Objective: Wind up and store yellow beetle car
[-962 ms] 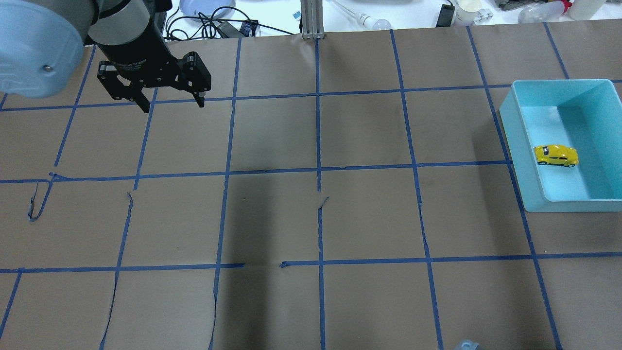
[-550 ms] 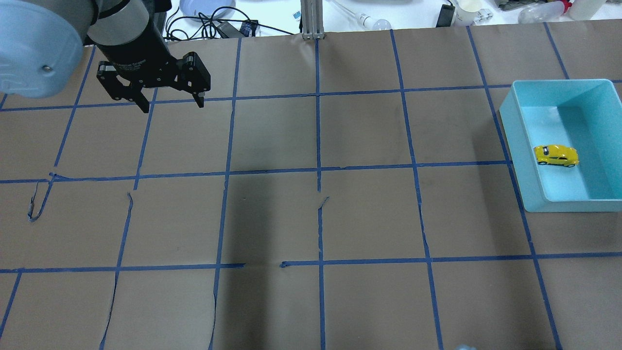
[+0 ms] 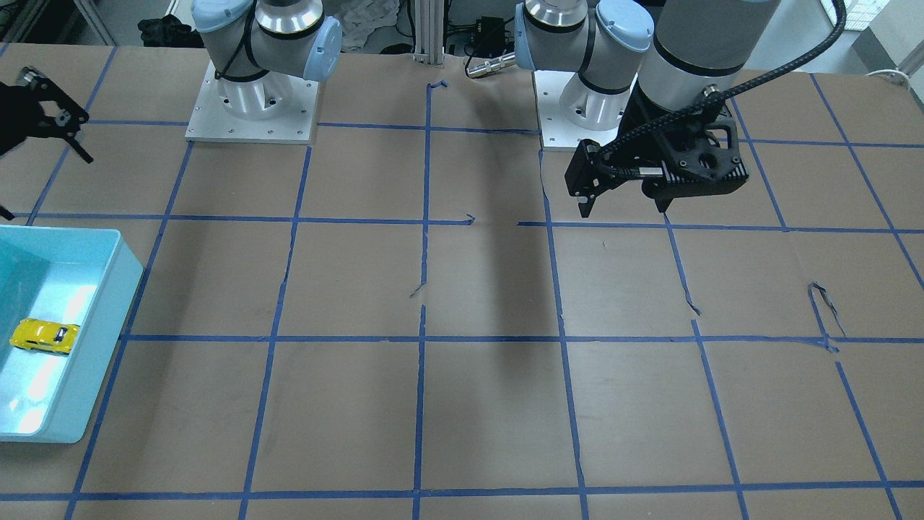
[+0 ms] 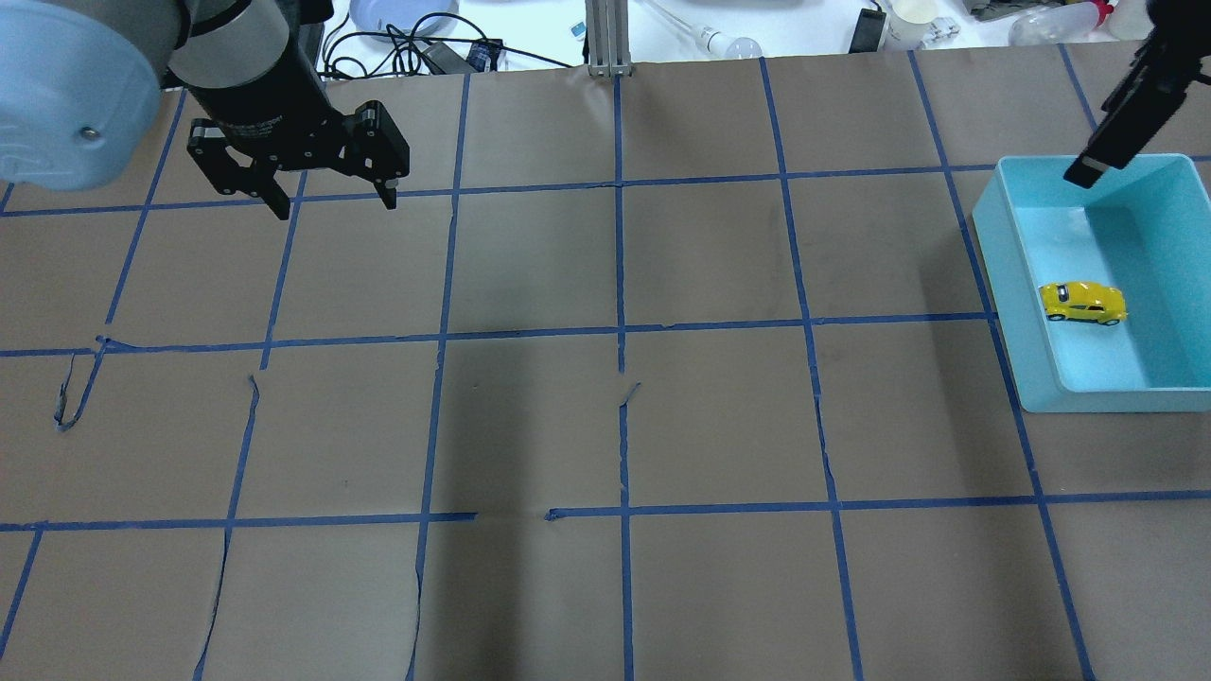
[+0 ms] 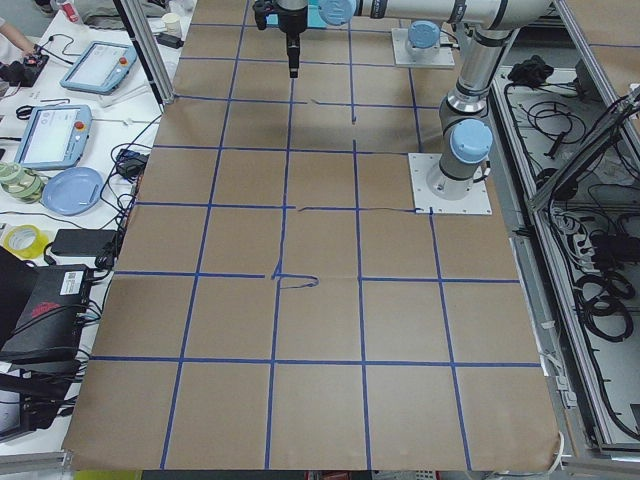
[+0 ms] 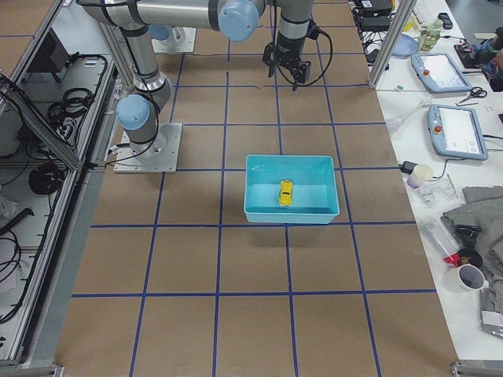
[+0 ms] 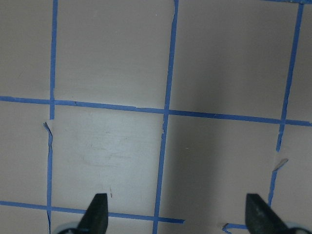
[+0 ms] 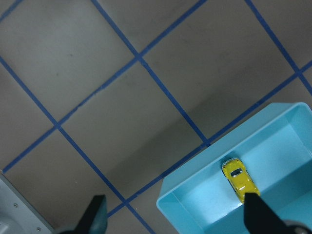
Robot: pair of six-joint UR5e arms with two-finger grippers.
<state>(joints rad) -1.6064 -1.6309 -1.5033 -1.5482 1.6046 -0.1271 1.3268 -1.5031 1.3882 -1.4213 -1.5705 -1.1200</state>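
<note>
**1. Location of the part.** The yellow beetle car (image 4: 1083, 303) rests on its wheels on the floor of the teal bin (image 4: 1107, 400), at the right end of the table (image 4: 605, 426). It sits near the middle of the bin floor, apart from every wall we can see.

**2. Gripper states.** The right gripper (image 8: 178, 217) hangs high above the bin area. Its fingers are spread wide with nothing between them. The left gripper (image 4: 336, 206) hovers over the left half of the table, well apart from the bin. Its fingers are likewise apart and empty.

**3. Governing relation.** We judge the right arm to be much the nearer to the car. In the right wrist view the car lies below the fingers and off-centre, close under one fingertip rather than midway between the two. Its long axis runs obliquely to the line joining the fingertips, neither along that line nor square to it. In the overhead view the same axis runs left to right along the table.

**4. Consequence.** With the car in the bin and both grippers empty, we judge the storing step done. We cannot tell whether the spring is wound. For a regrasp, the right gripper would have to centre over the car. It would then turn the wrist to close across the narrow body and descend between the walls. The hazard there is a finger striking the rim.
</note>
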